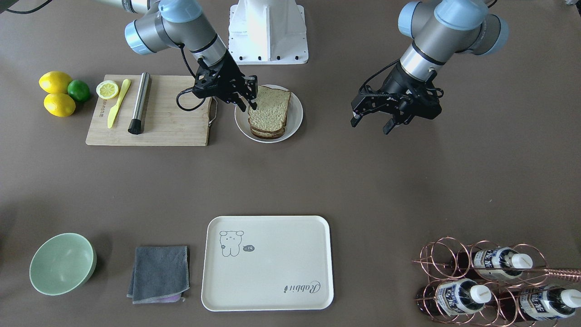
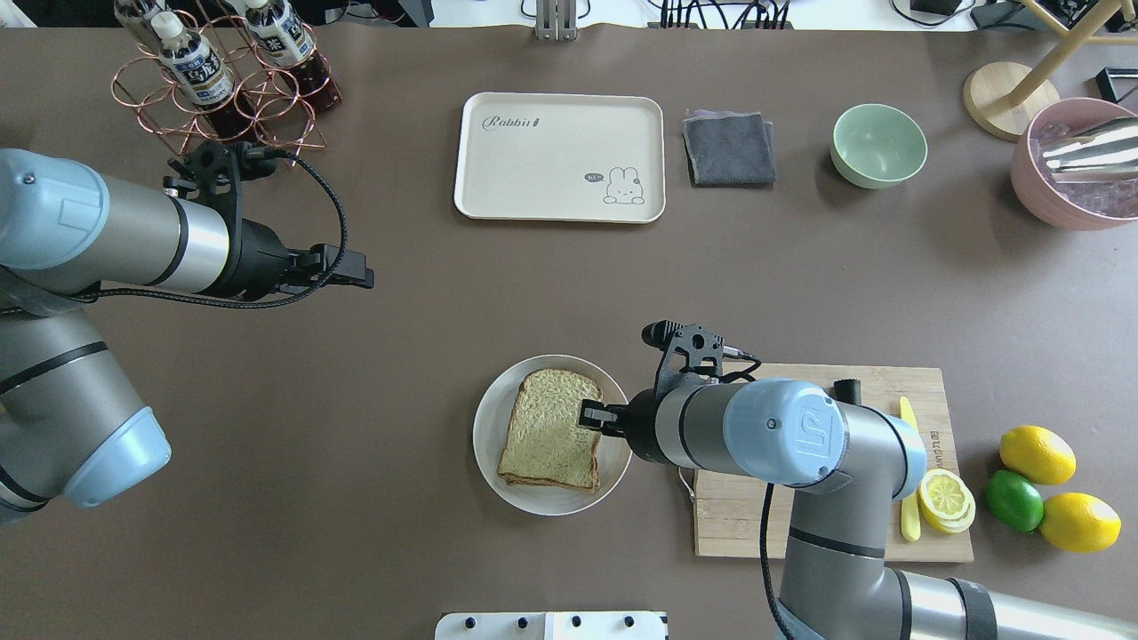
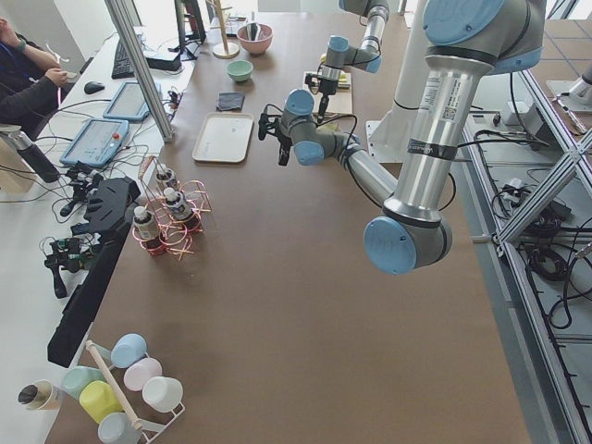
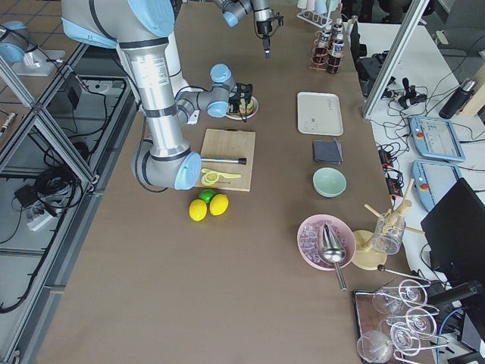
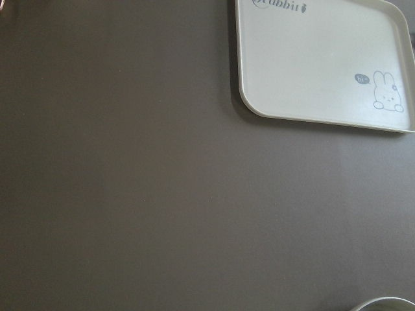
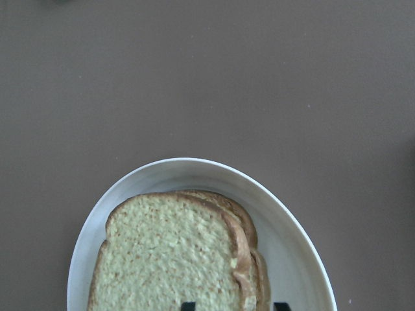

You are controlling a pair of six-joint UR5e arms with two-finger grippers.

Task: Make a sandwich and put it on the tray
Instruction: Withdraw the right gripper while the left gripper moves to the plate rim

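Note:
The sandwich (image 1: 270, 111) is a stack of brown-crusted bread slices lying on a round white plate (image 1: 295, 119); I see no egg between them. It also shows in the overhead view (image 2: 551, 431) and the right wrist view (image 6: 168, 253). My right gripper (image 1: 247, 106) is open at the plate, with its fingertips (image 6: 188, 306) straddling the stack's near edge. My left gripper (image 1: 371, 125) is open and empty, hovering above bare table. The cream tray (image 1: 268, 263) lies empty on the far side from the robot, and it also shows in the left wrist view (image 5: 324, 58).
A wooden cutting board (image 1: 172, 122) beside the plate bears a lemon slice (image 1: 107, 89), a yellow knife and a steel muddler. Lemons and a lime (image 1: 78, 90) lie past it. A grey cloth (image 1: 159, 272) and green bowl (image 1: 61, 263) flank the tray; a bottle rack (image 1: 490, 281) stands opposite.

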